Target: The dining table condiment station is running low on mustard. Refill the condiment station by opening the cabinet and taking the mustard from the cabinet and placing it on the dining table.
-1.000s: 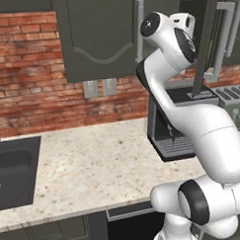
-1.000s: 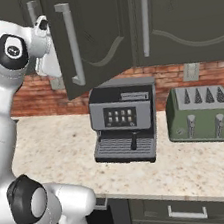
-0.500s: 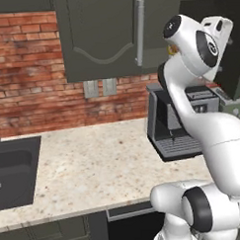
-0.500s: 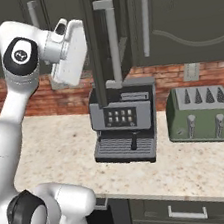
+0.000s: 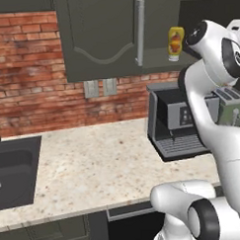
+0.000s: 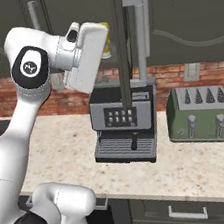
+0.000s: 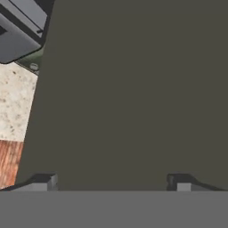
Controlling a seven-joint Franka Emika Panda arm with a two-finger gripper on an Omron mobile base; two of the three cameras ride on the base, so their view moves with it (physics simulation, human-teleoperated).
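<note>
The mustard (image 5: 176,41) stands upright on the shelf inside the open cabinet (image 5: 103,36), at about one o'clock in the left base view, just beside the closed door's silver bar handle (image 5: 140,32). In the right base view a sliver of the bottle (image 6: 106,43) peeks out at the hand's two o'clock side. The arm is raised high, elbow bent, with the white hand (image 6: 85,57) held level with the shelf. The pincer (image 7: 111,181) has its two tips spread wide with nothing between them; they face a flat dark panel, probably the swung-out cabinet door (image 6: 121,37), seen edge-on in the right base view. Below, on the speckled tabletop (image 6: 202,167), sits a black coffee machine (image 6: 125,126), with a green toaster (image 6: 202,114) at its three o'clock. A dark sink (image 5: 13,171) lies at nine o'clock in the left base view, before the brick wall (image 5: 25,67).
</note>
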